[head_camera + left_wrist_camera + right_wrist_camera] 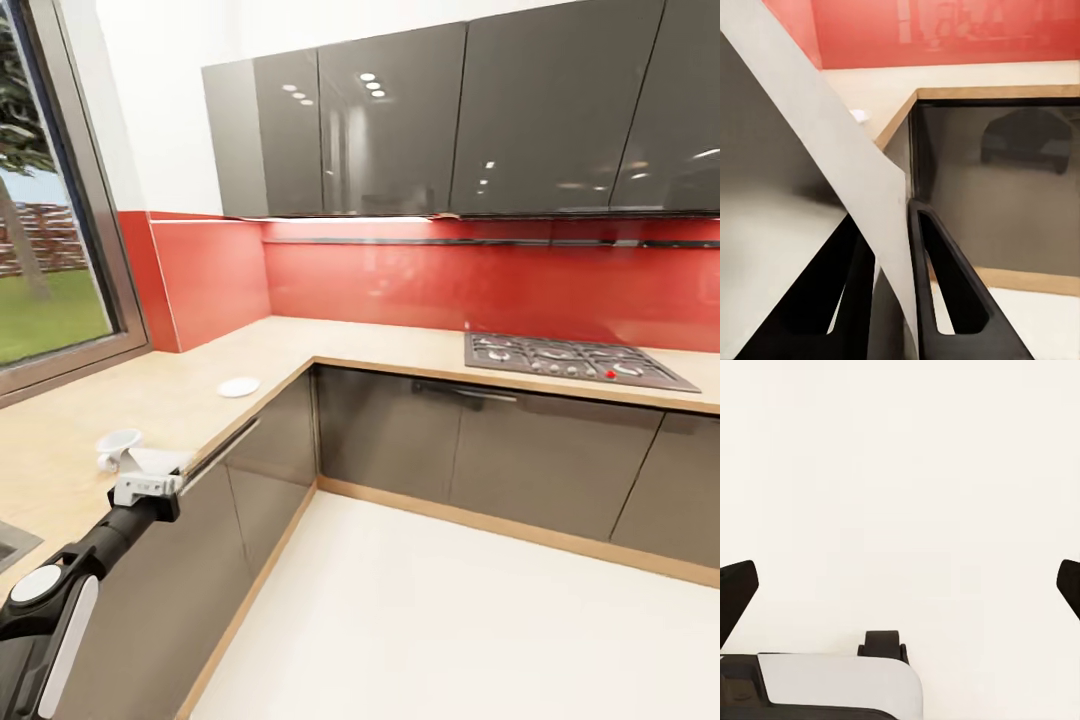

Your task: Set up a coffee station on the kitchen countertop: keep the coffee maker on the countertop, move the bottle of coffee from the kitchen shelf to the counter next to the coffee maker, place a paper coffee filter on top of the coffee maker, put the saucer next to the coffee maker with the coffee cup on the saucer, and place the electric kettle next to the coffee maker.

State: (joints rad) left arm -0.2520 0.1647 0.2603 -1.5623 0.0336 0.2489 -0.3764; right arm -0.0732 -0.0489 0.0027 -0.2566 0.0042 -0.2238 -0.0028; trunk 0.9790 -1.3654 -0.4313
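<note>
My left gripper (160,472) is shut on a white paper coffee filter (122,446), held just above the front edge of the light wood countertop (90,400). In the left wrist view the filter (810,172) is a broad pale sheet pinched between the dark fingers (945,270). The white saucer (239,386) lies flat on the countertop beyond the gripper, near the inner corner; it shows as a small white patch (859,115) past the filter's edge. My right gripper (900,585) stands open over the pale floor with nothing between its fingers.
A gas hob (572,360) is set into the far run of the L-shaped counter, below dark grey wall cabinets (450,120) and a red backsplash (480,285). A window (50,200) is at the left. A sink corner (12,545) is near my arm. White floor (450,620) lies open.
</note>
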